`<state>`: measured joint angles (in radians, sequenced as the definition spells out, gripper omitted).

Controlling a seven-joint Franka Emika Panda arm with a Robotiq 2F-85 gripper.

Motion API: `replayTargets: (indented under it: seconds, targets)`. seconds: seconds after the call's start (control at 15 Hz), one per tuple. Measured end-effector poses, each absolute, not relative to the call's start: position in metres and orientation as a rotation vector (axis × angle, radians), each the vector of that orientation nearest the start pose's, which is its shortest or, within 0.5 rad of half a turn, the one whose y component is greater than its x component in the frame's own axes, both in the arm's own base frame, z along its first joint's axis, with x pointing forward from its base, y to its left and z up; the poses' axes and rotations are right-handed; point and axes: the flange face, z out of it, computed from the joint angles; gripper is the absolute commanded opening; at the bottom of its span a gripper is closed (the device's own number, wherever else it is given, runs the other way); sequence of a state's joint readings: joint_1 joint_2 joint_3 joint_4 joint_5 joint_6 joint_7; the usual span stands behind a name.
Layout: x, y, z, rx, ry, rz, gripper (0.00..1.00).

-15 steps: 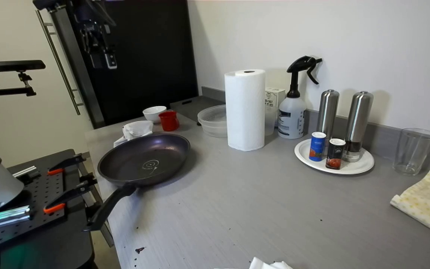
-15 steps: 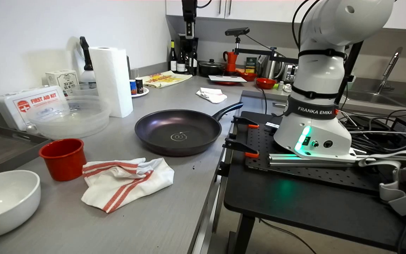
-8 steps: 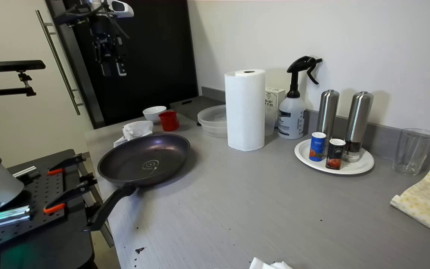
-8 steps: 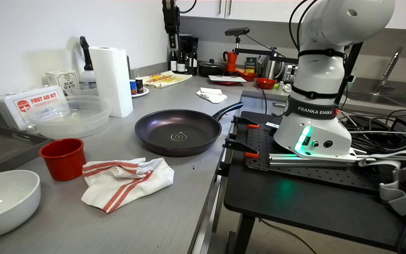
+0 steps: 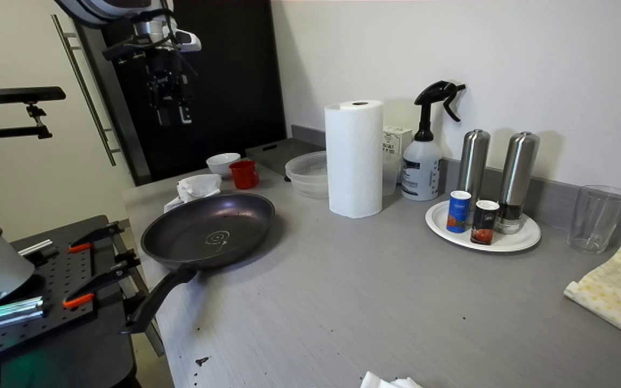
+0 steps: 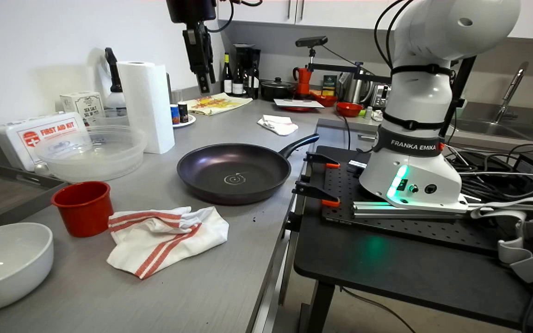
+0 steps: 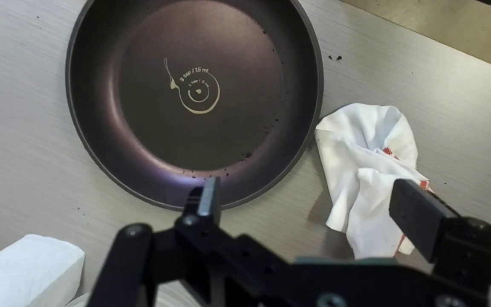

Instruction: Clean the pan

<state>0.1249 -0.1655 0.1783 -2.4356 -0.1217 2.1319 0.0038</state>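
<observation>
Hand (image 7: 312, 207), black, two-fingered: raised above the tabletop (image 5: 375, 302); in the wrist view its fingers (image 7: 420, 217) stand wide apart.
Frying pan (image 6: 234, 171), black, round, shallow: resting on the tabletop, lower than the hand. Its long handle (image 5: 160, 296) appears in the exterior views alone; its measuring print (image 7: 197, 91) reads clearly only in the wrist view, where dark crumbs (image 7: 247, 155) dot the inner base.
Dish towel (image 6: 169, 240), white, red-striped, crumpled: just beside the pan; in an exterior view the pan partly hides this towel (image 5: 200, 186).
Paper towel roll (image 5: 354, 161): upright, near the pan.
Spray bottle (image 5: 421, 170): shown down to its foot in an exterior view.
Steel grinders (image 5: 519, 167), two, and two small canisters (image 5: 458, 212): on a white plate (image 5: 529, 234), in an exterior view.
First aid kit (image 6: 44, 138), white: lettering legible in an exterior view.
</observation>
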Motion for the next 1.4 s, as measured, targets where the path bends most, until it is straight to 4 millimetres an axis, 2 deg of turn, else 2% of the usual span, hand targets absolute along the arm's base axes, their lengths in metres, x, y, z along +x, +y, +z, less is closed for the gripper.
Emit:
replayTargets:
  seconds: [0.47, 1.07, 1.4]
  targets:
    - [0.454, 0.165, 0.303, -3.248, -0.719, 0.316, 1.0]
    - [0.458, 0.257, 0.229, -3.184, -0.864, 0.37, 1.0]
    - [0.464, 0.288, 0.191, -3.145, -0.903, 0.392, 1.0]
